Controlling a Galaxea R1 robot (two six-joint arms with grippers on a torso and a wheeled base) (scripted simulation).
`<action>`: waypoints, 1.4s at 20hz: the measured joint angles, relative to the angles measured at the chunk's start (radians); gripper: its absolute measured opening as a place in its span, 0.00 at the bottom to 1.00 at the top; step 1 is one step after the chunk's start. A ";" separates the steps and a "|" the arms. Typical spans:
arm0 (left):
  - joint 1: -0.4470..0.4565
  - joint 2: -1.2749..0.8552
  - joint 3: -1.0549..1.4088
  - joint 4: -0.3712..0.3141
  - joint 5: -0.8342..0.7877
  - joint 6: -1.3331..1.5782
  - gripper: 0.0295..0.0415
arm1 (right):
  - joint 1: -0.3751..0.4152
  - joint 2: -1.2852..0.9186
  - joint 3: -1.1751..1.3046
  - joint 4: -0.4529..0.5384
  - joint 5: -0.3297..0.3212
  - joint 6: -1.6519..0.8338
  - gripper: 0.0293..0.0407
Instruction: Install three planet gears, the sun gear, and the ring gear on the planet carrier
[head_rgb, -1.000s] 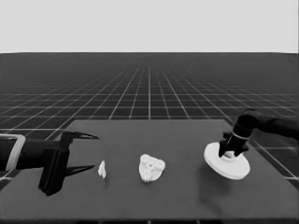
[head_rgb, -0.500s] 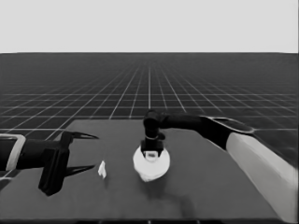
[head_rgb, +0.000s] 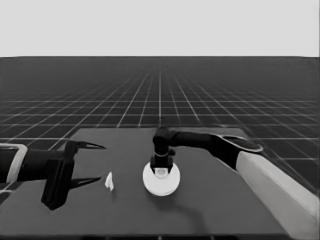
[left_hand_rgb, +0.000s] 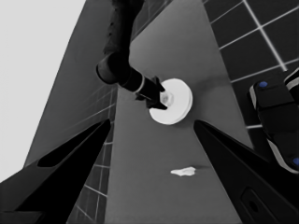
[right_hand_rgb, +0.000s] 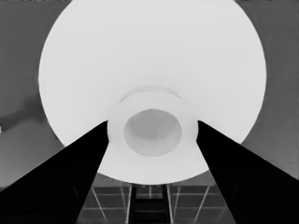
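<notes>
Seating of the larger round part (head_rgb: 161, 180) looks like the step in hand, the last of the task as I judge it. The right gripper (head_rgb: 162, 166) stands directly over this disc at mid-table, its fingers (right_hand_rgb: 88, 158) clamped on either side of the raised hub. No gears or smaller round part show; presumably they lie hidden beneath. The next move calls for letting go and lifting straight up without dragging the disc. Off to the side, a thin white piece (head_rgb: 109, 182) lies beside the idle left gripper (head_rgb: 92, 163), whose fingers are spread apart.
</notes>
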 joint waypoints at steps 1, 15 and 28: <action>0.000 0.000 0.000 0.000 0.000 0.000 0.75 | 0.000 0.000 0.000 -0.001 0.000 0.000 0.49; 0.000 0.000 0.000 0.000 0.000 0.000 0.75 | -0.016 -0.001 -0.002 -0.001 0.000 0.101 0.49; 0.000 0.000 0.000 0.000 0.000 0.000 0.75 | -0.017 -0.001 -0.002 -0.001 0.000 0.214 0.49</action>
